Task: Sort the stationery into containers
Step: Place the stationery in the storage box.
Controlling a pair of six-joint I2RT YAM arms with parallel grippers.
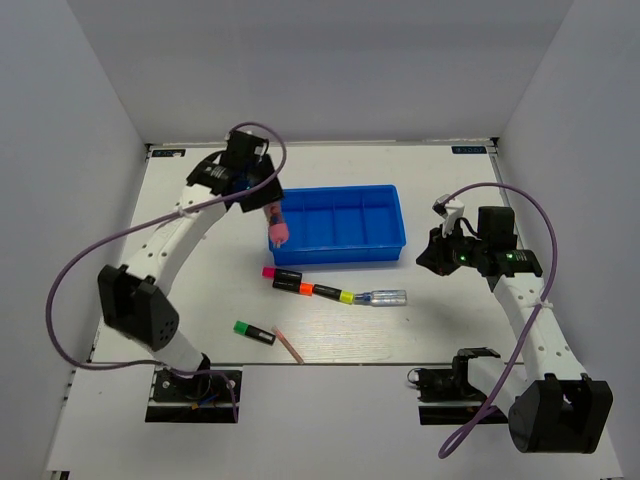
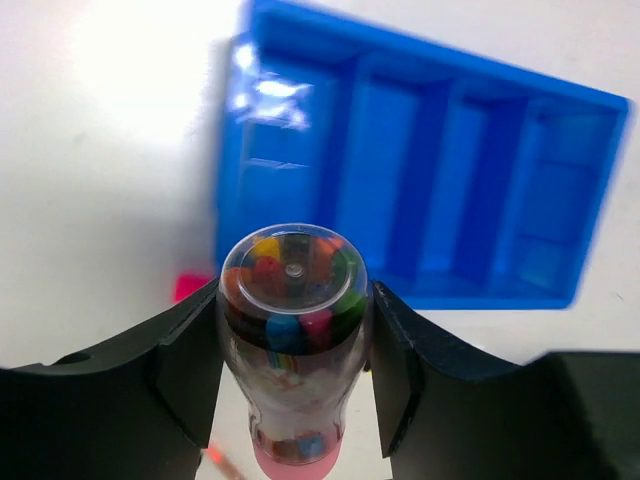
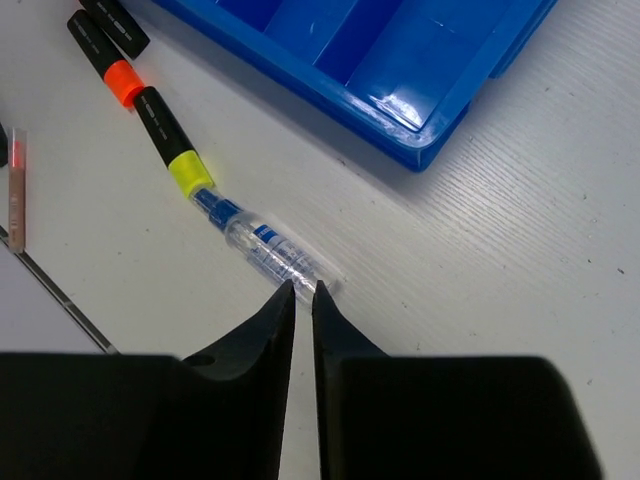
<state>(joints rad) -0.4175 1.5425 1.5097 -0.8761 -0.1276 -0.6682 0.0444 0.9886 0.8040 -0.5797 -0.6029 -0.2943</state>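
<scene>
My left gripper [image 1: 266, 203] [image 2: 295, 330] is shut on the pink marker [image 1: 277, 229] [image 2: 293, 330], a clear barrel with a pink end pointing down, held above the table by the left end of the blue tray [image 1: 340, 250] [image 2: 430, 180]. On the table in front of the tray lie a pink-capped highlighter [image 1: 280, 275], an orange one [image 1: 310, 289], a yellow one [image 1: 340, 295] [image 3: 170, 140] and the clear bluish pen [image 1: 388, 298] [image 3: 262, 245], end to end. My right gripper [image 1: 434, 258] [image 3: 302, 290] hovers right of the tray, shut and holding nothing.
A green-capped highlighter [image 1: 253, 331] and a thin pale stick [image 1: 290, 344] [image 3: 15, 190] lie near the table's front edge. All the tray's compartments that show are bare. White walls enclose the table on three sides.
</scene>
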